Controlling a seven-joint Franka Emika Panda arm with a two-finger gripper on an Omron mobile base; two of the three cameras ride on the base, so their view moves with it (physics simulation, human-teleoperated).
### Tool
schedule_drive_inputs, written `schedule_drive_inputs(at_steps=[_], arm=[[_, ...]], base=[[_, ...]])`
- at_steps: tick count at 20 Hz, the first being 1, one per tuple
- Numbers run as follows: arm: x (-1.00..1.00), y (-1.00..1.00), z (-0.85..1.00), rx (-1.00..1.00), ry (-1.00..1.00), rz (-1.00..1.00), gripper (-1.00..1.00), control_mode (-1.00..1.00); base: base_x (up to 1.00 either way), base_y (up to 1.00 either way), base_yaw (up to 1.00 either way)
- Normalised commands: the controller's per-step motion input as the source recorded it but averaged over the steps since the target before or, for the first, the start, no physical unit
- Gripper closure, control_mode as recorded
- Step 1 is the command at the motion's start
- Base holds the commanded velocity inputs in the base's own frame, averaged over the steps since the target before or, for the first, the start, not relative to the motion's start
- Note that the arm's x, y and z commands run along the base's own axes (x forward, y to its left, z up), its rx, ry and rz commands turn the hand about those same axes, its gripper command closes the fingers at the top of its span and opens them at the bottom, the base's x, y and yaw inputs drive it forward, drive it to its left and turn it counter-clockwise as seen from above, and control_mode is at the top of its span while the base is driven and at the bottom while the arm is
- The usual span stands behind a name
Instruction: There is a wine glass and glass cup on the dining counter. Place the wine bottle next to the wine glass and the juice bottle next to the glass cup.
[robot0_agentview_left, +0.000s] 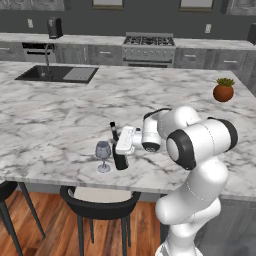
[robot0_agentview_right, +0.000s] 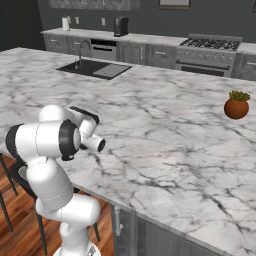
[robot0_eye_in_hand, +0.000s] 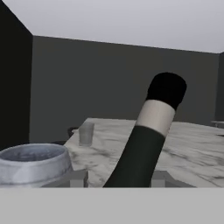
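Note:
The wine bottle (robot0_agentview_left: 118, 150), dark with a black cap, stands slightly tilted on the dining counter (robot0_agentview_left: 55, 125) near its front edge. The wine glass (robot0_agentview_left: 103, 154) is just left of it, almost touching. My gripper (robot0_agentview_left: 122, 151) reaches the bottle from the right at mid height. In the hand view the wine bottle (robot0_eye_in_hand: 144, 140) rises between my fingertips (robot0_eye_in_hand: 78, 177), with a small gap on the left side, so the jaws stand slightly open around it. The wine glass rim (robot0_eye_in_hand: 33, 164) is close at lower left. The glass cup (robot0_eye_in_hand: 86, 133) stands farther along the counter. The juice bottle is out of view.
A potted plant (robot0_agentview_left: 223, 91) (robot0_agentview_right: 236, 106) sits at the counter's right. A sink (robot0_agentview_left: 55, 74) is set in the far left of the slab. Black stools (robot0_agentview_left: 100, 205) stand under the front edge. A stove and cabinets line the back wall.

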Motion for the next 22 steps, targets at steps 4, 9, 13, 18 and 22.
schedule_drive_inputs(at_steps=[4, 9, 13, 18, 22], arm=[[-0.12, -0.07, -0.33, 0.0, -0.02, 0.08, 1.0, -1.0], [-0.2, -0.14, -0.38, 0.0, 0.0, 0.02, 1.0, -1.0], [-0.23, -0.2, -0.35, 0.0, 0.0, 0.0, 1.0, -1.0], [-0.25, -0.17, -0.32, 0.0, 0.02, 0.0, 1.0, -1.0], [-0.28, -0.08, -0.35, 0.0, 0.03, 0.0, 1.0, -1.0]], base=[[0.0, 0.0, 0.0], [0.0, 0.0, 0.0], [0.0, 0.0, 0.0], [0.0, 0.0, 0.0], [0.0, 0.0, 0.0]])
